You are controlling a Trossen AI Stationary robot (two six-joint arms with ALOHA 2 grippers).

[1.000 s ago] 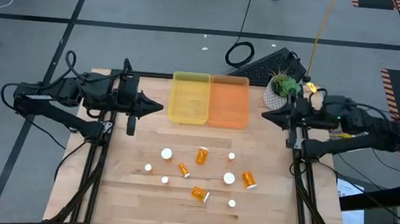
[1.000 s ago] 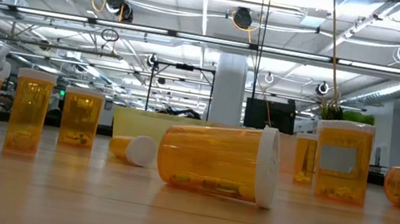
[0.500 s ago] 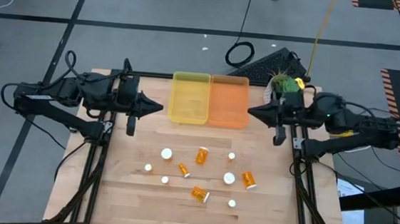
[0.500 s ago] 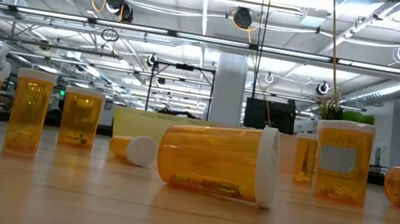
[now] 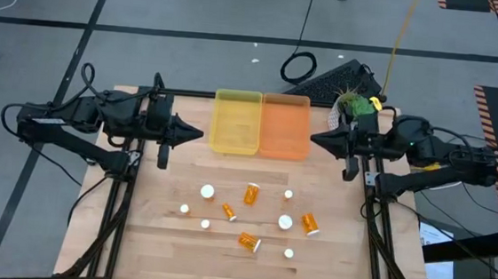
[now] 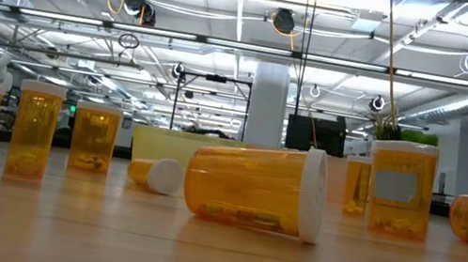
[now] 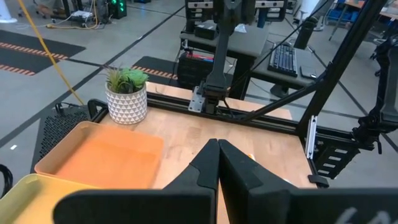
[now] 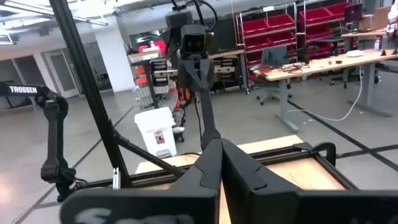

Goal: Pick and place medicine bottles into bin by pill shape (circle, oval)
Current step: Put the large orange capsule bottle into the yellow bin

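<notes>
Nearest the table's front edge, the medicine bottles (image 5: 248, 241) are scattered on bare wood, some upright, some tipped with long axes level and caps pointing different ways. Beyond them, the yellow tray (image 5: 236, 122) and orange tray (image 5: 285, 125) are set side by side, presumably one per pill shape. Flanking these, the left gripper (image 5: 198, 135) and right gripper (image 5: 314, 138) are held aloft, jaws pressed together, nothing gripped.

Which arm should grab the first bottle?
Probably left. The left tool sits slightly nearer the orange translucent white-capped pill bottles, spread either side of centre. The left tool hangs by the yellow tray.
</notes>
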